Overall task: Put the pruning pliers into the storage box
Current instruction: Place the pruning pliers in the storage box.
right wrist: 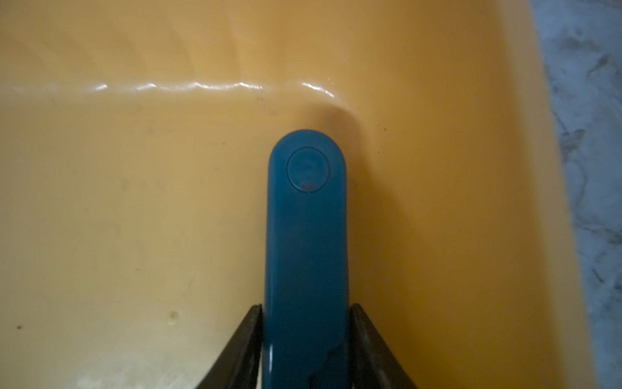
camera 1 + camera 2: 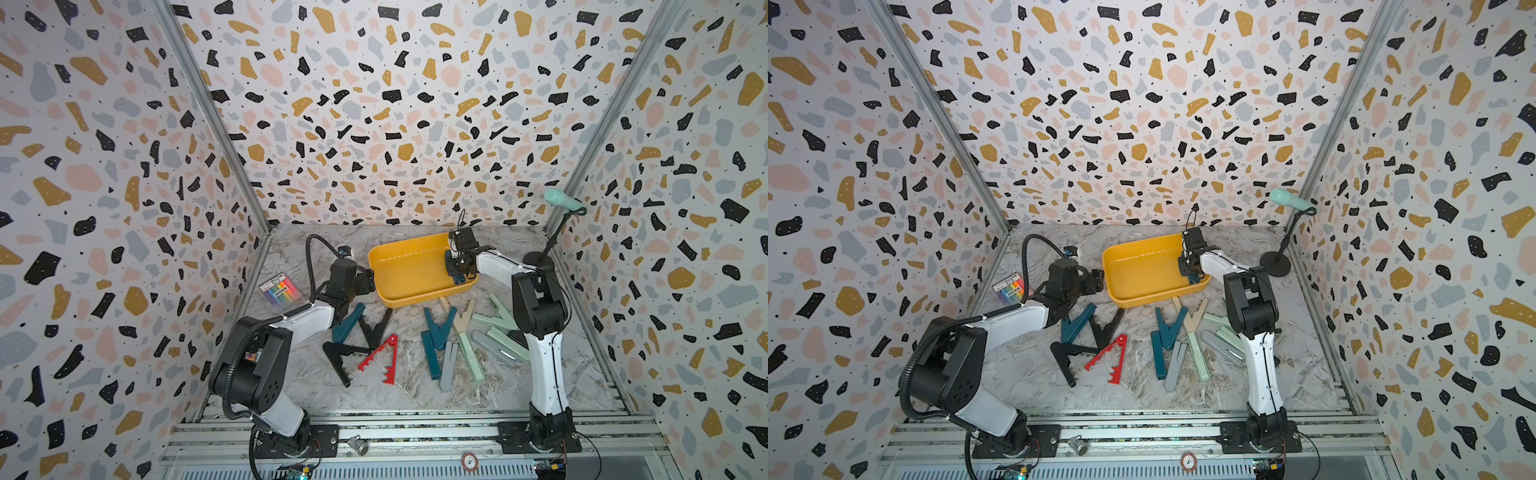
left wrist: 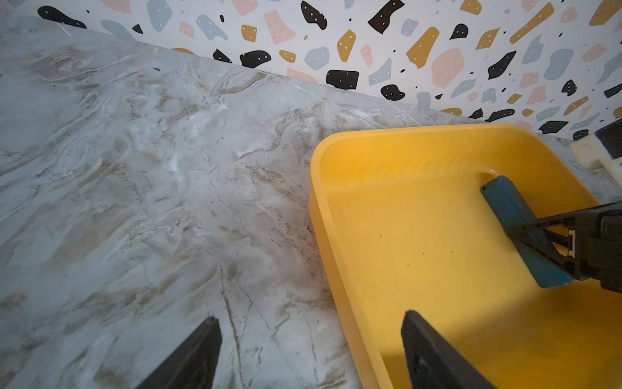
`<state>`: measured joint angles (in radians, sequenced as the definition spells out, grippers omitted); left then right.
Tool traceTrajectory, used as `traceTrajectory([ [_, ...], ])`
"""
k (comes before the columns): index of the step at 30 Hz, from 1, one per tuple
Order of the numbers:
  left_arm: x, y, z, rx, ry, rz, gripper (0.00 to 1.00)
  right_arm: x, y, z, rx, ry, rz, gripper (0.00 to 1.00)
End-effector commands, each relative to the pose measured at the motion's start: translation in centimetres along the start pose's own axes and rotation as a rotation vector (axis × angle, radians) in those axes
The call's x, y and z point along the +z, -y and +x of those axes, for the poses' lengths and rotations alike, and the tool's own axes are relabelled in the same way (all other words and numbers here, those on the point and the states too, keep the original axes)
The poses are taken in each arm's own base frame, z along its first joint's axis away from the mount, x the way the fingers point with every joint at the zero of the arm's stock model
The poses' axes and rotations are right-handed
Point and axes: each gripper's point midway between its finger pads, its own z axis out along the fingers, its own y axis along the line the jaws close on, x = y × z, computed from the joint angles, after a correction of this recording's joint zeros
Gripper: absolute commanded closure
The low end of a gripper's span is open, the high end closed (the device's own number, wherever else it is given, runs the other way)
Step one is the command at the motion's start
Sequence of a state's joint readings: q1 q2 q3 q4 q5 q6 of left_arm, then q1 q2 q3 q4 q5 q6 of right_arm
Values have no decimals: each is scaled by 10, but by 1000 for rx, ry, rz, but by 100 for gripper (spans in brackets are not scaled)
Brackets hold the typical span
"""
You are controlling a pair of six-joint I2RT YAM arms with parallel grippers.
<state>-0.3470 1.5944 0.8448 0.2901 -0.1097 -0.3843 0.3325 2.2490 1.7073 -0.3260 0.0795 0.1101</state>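
The teal pruning pliers [image 1: 306, 235] are down inside the yellow storage box [image 1: 134, 202], rounded end near its corner, flanked closely by the right gripper [image 1: 306, 307]; it's pinching them.

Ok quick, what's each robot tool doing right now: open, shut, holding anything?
Left tool: open, holding nothing.
Right tool: shut on the teal pruning pliers, inside the storage box.

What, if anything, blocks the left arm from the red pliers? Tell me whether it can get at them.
Probably yes. The left gripper hangs open and empty at the wall of the storage box, and the red pliers lie uncovered nearby. Black pliers lie close beside them and could get nudged.
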Motion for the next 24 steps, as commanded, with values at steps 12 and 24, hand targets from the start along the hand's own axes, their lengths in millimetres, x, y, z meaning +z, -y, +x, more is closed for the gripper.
traceTrajectory([
  [12,5,2,0,-17,-2,24,17,-21,-1,-28,28,54,-14,71],
  [24,5,2,1,-18,1,26,17,-22,6,-36,49,64,21,74],
])
